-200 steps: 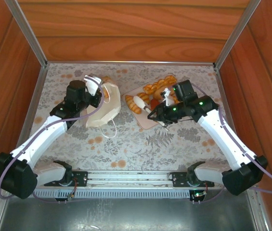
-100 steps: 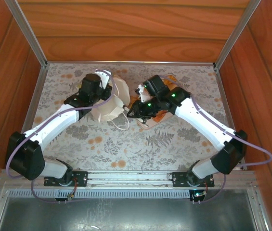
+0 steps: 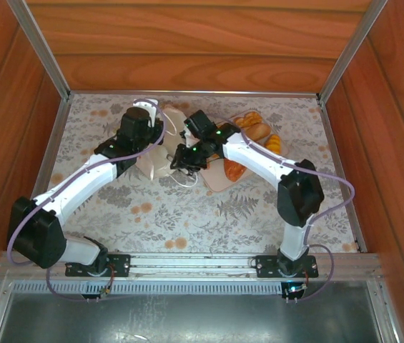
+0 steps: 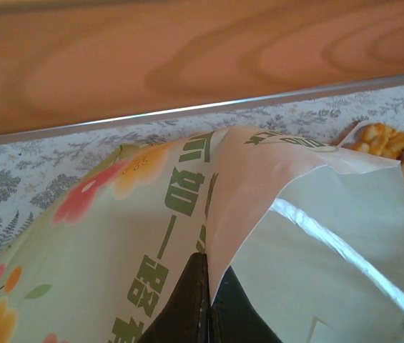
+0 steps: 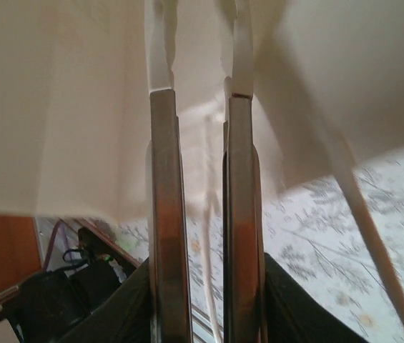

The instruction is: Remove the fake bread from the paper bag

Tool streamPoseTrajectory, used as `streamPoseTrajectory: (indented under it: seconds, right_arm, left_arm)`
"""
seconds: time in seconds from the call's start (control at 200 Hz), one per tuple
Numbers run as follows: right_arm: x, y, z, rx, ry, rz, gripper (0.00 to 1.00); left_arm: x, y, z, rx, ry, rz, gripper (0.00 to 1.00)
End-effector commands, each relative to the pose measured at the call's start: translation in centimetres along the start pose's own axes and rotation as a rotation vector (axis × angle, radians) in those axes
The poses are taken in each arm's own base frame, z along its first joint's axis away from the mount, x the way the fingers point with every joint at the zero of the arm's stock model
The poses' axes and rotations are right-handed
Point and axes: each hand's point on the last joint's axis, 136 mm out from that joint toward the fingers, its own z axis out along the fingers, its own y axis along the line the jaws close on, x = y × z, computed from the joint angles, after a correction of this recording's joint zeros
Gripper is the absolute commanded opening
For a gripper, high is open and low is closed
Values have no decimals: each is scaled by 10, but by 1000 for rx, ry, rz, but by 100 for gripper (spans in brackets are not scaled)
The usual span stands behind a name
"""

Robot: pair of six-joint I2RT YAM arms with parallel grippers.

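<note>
Glossy golden toy pastries (image 3: 257,131) lay on the beige square tray (image 3: 214,183), at three o'clock from the white paper carrier bag (image 3: 157,163); any inside stayed hidden. The left pincer (image 4: 203,304), clamped on the bag's rim, probably held its mouth open for the right pincer (image 3: 182,158), whose jaws stood nearly together; whether they gripped anything I could not tell.

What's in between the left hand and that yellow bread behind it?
The paper bag: in the left wrist view, its folded paper fills the stretch from the left hand to the bread.
</note>
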Motion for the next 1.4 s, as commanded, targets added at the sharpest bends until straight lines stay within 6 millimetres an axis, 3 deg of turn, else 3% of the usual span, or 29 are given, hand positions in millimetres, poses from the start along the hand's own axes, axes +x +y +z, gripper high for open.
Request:
streamPoseTrajectory:
  seconds: [0.0,0.455,0.885,1.394]
  right_arm:
    - [-9,28,-2,-53,-31,-38,36]
    - [-40,21,33,-61,-95,51,41]
    - [-54,17,57,-91,-111,59,49]
    - [-76,10,57,-110,-173,60,55]
  left_arm:
    - [-14,0,-7,-1,-56,-72,0]
    - [-8,-6,-14,46,-62,-105,0]
    - [-7,-13,-10,84,-50,-127,0]
    - [5,-28,-10,173,-6,-104,0]
